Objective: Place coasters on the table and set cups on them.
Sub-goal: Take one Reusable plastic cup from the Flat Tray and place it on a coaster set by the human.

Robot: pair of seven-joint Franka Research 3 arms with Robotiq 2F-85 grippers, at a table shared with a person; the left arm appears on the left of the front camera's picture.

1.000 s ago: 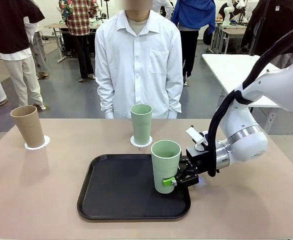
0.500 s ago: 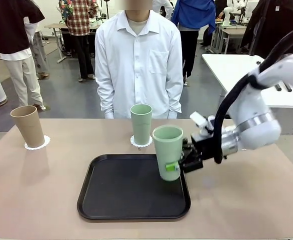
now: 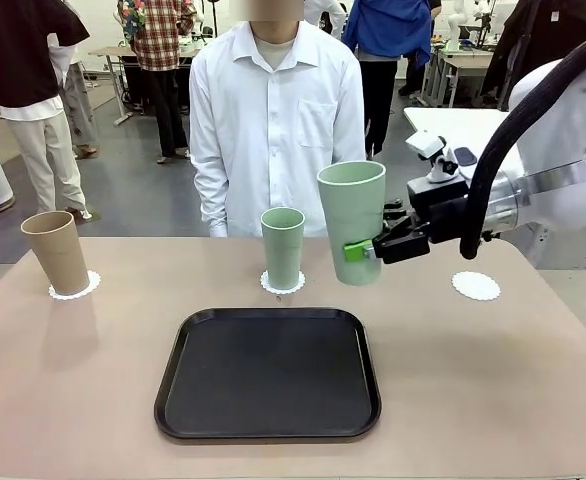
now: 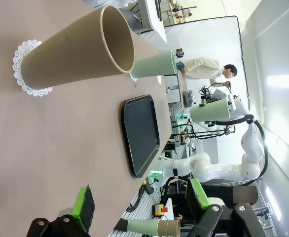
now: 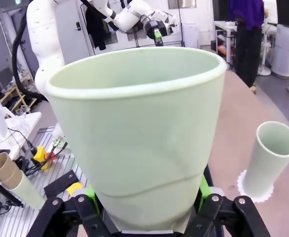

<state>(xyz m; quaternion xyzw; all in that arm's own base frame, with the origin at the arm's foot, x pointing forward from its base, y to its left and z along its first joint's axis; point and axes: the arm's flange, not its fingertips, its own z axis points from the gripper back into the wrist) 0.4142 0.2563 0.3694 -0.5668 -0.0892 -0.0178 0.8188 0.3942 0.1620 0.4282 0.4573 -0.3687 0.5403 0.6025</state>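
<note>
So the big change: the right hand (image 3: 369,249) has lifted the third mint cup (image 3: 353,222) clean off the black tray (image 3: 268,373) and swung it up and away, toward the far right of that tray. A second ago the cup was standing in the tray's near right corner; now it hangs in the air, tilted a bit, with the green pads clamped on its lower part. The tray has nothing left on it.

Looks to me like it's headed for the bare coaster (image 3: 475,285) lying on the table (image 3: 493,390) beyond the tray's right side. That'd be the last cup, since the tan cup (image 3: 57,250) sits on its own coaster (image 3: 74,287) far left of the tray, and the other mint cup (image 3: 282,246) is on one just behind the tray.

The left hand (image 4: 139,205) is idle, fingers spread wide apart, looking at the tan cup.

Hard to say how firm the grip is; in the right wrist view the cup hides the pads almost completely.
</note>
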